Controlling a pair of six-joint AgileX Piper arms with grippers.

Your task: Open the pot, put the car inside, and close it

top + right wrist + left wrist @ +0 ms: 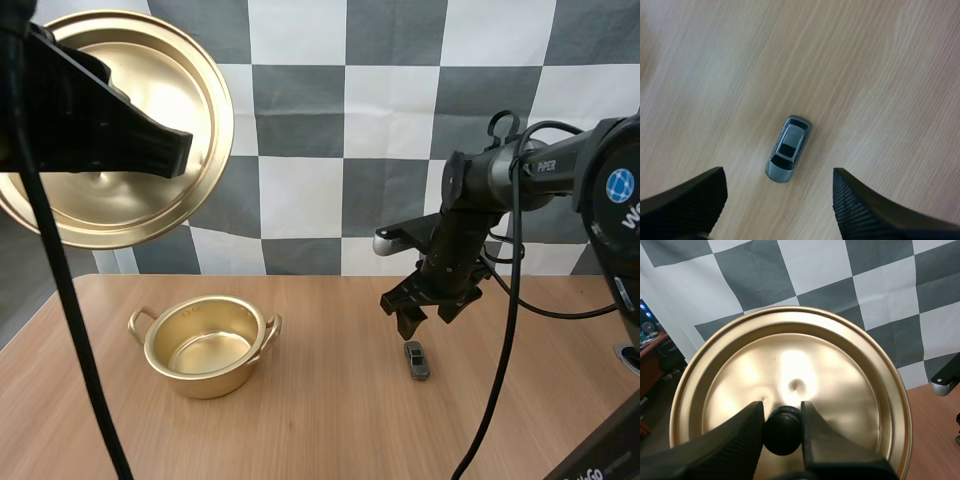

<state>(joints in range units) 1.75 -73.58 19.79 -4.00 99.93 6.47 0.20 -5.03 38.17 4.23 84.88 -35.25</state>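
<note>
Pot [205, 382] open, upright on table [330, 425]. Lid [175, 70] held high, above and left of pot, left gripper [782, 411] pinching its black knob [782, 432]. Right gripper [425, 320], fingers spread wide, hangs well right of pot, just over car [788, 149]. Car lies on table, well right of pot, untouched.

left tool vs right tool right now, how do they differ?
Left tool is shut on the black knob of the lid; right tool is open, holding nothing. Left tool is held high above the table with the lid; right tool hangs low over the car. Both are black with ribbed inner faces.
</note>
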